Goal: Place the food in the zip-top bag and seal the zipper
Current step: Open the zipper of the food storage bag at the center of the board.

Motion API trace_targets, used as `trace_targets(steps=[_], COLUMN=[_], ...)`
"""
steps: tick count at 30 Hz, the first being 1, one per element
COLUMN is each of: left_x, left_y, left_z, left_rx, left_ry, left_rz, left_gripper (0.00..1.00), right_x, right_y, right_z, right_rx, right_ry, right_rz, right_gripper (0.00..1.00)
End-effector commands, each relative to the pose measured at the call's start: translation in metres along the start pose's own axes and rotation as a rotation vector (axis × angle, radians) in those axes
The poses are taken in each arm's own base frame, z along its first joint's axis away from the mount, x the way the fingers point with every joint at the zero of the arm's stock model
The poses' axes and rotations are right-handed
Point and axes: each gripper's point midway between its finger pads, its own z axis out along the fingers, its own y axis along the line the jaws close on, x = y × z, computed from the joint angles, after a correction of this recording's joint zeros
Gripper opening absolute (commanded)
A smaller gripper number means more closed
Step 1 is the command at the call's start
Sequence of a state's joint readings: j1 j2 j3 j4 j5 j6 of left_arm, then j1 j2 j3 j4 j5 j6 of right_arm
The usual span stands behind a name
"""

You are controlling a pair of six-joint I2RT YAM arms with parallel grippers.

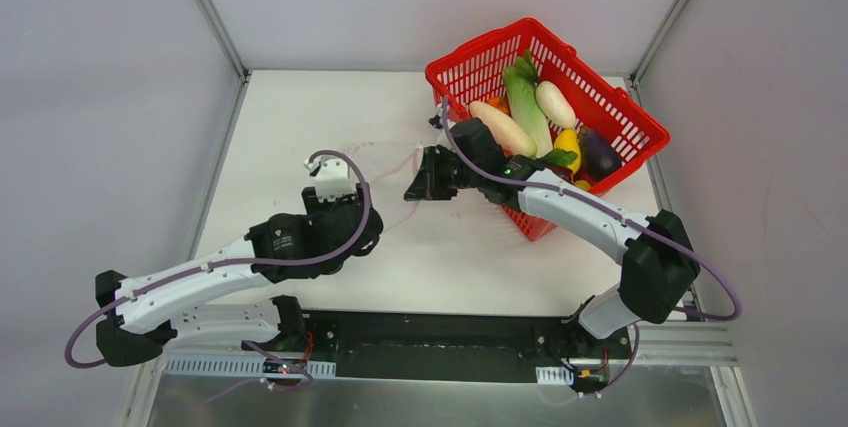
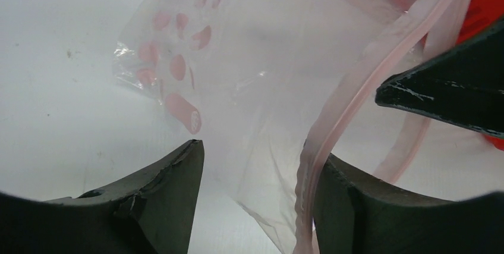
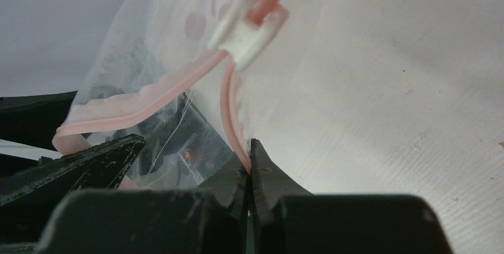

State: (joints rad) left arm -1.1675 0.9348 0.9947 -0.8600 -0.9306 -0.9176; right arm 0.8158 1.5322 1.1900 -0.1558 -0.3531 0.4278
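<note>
- You had the zip-top bag (image 2: pixel 267 57) in thin clear plastic, glossy and crinkled, printed with flat pink blobs.
- Its zipper (image 2: pixel 350 93) was a smooth, milky pink plastic strip, and the slider (image 3: pixel 248 33) on it was white plastic.
- The left gripper (image 2: pixel 255 171) and right gripper (image 3: pixel 249 159) were matt black, rough, and scuffed pale along the edges.
- Far right, your basket (image 1: pixel 470 72) was glossy red plastic mesh, and the food (image 1: pixel 525 102) in it was smooth, faintly shiny plastic.
- The table (image 3: pixel 416 117) was matt white and finely ribbed.
</note>
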Motion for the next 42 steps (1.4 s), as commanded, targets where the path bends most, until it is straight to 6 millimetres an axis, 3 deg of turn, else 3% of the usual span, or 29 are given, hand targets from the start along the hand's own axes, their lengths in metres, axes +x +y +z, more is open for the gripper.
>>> trace_targets(steps=[1, 6, 9, 13, 16, 19, 22, 23, 25, 27, 33, 35, 36, 38, 41, 42], left_x=[-0.011, -0.019, -0.017, -0.011, -0.012, -0.014, -0.015, -0.014, -0.014, -0.013, -0.014, -0.014, -0.014, -0.013, -0.011, -0.011], left_y=[-0.025, -0.038, -0.036, -0.023, -0.021, -0.028, -0.029, -0.030, -0.033, -0.038, -0.037, -0.037, -0.036, -0.036, -0.033, -0.033], left_z=[-0.002, -0.005, -0.005, -0.003, -0.006, -0.009, -0.009, -0.009, -0.009, -0.009, -0.011, -0.012, -0.013, -0.013, -0.013, -0.013], left_rx=[0.119, 0.158, 0.151, 0.121, 0.131, 0.176, 0.175, 0.175, 0.183, 0.191, 0.170, 0.172, 0.175, 0.179, 0.172, 0.170], left_ry=[-0.011, 0.008, 0.036, 0.070, 0.072, 0.077, 0.082, 0.083, 0.091, 0.105, 0.136, 0.141, 0.143, 0.146, 0.149, 0.149], left_rz=[0.013, 0.075, 0.102, 0.114, 0.117, 0.122, 0.130, 0.133, 0.143, 0.165, 0.207, 0.200, 0.199, 0.194, 0.197, 0.199], left_gripper=[0.65, 0.67, 0.47, 0.27, 0.27, 0.40, 0.41, 0.41, 0.25, 0.21, 0.26, 0.40, 0.39, 0.37, 0.19, 0.18], right_x=[-0.003, 0.004, 0.005, 0.004, 0.005, 0.005, 0.004, 0.003, 0.004, 0.005, 0.006, 0.004, 0.003, 0.003, 0.002, 0.001], right_y=[0.014, 0.021, 0.025, 0.021, 0.018, 0.015, 0.017, 0.018, 0.019, 0.019, 0.017, 0.014, 0.014, 0.013, 0.014, 0.015], right_z=[-0.006, -0.005, -0.008, -0.009, -0.007, -0.005, -0.005, -0.006, -0.006, -0.004, 0.000, 0.000, 0.000, 0.001, 0.002, 0.002], right_rx=[-0.047, -0.094, -0.121, -0.096, -0.079, -0.067, -0.071, -0.074, -0.078, -0.083, -0.078, -0.063, -0.059, -0.055, -0.053, -0.054], right_ry=[0.008, 0.045, 0.034, 0.032, 0.037, 0.042, 0.042, 0.042, 0.046, 0.053, 0.062, 0.054, 0.049, 0.050, 0.059, 0.060], right_rz=[-0.048, -0.039, -0.025, -0.025, -0.026, -0.025, -0.027, -0.029, -0.025, -0.023, -0.016, -0.015, -0.017, -0.020, -0.028, -0.028], right_gripper=[0.02, 0.01, 0.01, 0.01, 0.01, 0.01, 0.02, 0.02, 0.02, 0.03, 0.03, 0.04, 0.04, 0.04, 0.04, 0.04])
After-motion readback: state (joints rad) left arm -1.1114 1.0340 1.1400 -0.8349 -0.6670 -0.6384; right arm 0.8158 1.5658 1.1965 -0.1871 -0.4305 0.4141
